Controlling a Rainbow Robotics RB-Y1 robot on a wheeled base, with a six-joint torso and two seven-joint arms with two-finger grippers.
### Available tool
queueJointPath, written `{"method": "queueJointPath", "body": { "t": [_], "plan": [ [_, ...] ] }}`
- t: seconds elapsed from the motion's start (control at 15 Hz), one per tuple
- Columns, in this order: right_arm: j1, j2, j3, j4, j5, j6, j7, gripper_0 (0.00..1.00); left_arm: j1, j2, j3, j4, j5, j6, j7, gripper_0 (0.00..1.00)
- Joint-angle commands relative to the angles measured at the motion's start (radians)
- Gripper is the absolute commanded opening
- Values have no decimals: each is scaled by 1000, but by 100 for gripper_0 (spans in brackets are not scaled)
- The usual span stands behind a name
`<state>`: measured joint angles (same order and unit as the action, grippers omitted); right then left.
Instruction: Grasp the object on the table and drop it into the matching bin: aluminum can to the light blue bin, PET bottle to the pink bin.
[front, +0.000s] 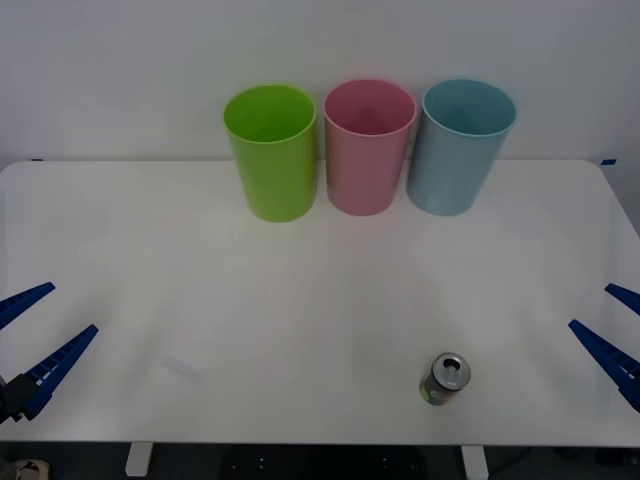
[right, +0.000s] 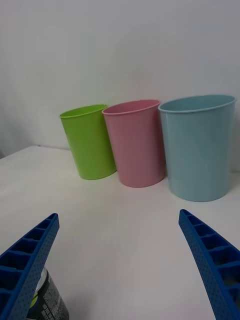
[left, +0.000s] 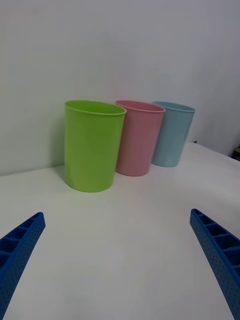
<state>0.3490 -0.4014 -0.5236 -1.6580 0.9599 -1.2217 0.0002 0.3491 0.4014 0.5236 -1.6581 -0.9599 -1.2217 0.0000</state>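
Aluminum can (front: 446, 378) upright on white bench (front: 300, 300) near front edge (robot's right), light blue bin (front: 457, 147), pink bin (front: 368, 146), lime green bin (front: 271, 151) at rear, left gripper (front: 28, 334) & right gripper (front: 612, 331) both spread wide, empty, at bench's sides.

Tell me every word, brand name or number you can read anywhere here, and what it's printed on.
None can be read.
The can, standing near the table's front edge: yellow-green and white marks on its dark body, too small and blurred to read.
The lime green bin, pink bin and light blue bin: plain, no label showing.
The left gripper and right gripper, both open: no markings.
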Motion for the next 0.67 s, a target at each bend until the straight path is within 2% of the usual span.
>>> {"method": "queueJointPath", "body": {
  "t": [0.07, 0.2, 0.67],
  "plan": [
    [0, 0, 0, 0, 0, 0, 0, 82, 0, 0, 0, 0, 0, 0, 0, 100],
    [16, 23, -4, 9, -1, -4, 0, 81, 0, 0, 0, 0, 0, 0, 0, 100],
    [80, -45, 31, -3, -56, -18, 27, 82, 0, 0, 0, 0, 0, 0, 0, 100]
  ]
}}
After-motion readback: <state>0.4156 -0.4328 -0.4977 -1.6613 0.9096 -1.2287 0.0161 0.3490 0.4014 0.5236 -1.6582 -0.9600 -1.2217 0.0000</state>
